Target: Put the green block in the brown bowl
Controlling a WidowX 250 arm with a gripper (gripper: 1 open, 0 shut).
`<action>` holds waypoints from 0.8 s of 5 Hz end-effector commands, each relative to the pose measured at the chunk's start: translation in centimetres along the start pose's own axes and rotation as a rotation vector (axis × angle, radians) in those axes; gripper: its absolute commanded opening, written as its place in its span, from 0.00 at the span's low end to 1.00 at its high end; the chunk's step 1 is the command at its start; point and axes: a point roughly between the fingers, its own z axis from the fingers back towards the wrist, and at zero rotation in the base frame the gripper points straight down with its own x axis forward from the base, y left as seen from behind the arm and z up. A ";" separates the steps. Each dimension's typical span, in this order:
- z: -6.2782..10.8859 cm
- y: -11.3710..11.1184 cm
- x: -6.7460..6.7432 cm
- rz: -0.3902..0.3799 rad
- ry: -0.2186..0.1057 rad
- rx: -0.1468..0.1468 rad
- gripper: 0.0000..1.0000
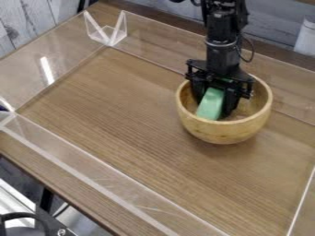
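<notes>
Single view, high front corner, angled down, table [110, 101]

block [213, 103] in bowl [222, 131] | bowl right of centre on table [110, 101] | tool [218, 92] above bowl, around block

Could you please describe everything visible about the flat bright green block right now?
The flat, matte, bright green rectangular block stands tilted inside the round, light tan wooden bowl, its lower end down in the hollow and its upper end between the black fingers of the gripper, which points straight down over the bowl. Only its broad face and one edge show. The bowl sits on the wood-grain table. Whether the fingers grip the block or merely flank it cannot be told.
</notes>
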 end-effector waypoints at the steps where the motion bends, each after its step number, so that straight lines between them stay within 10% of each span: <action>1: -1.6 0.7 -0.6 0.016 0.044 0.005 0.00; 4: -2.2 1.0 -1.0 0.021 0.077 0.009 0.00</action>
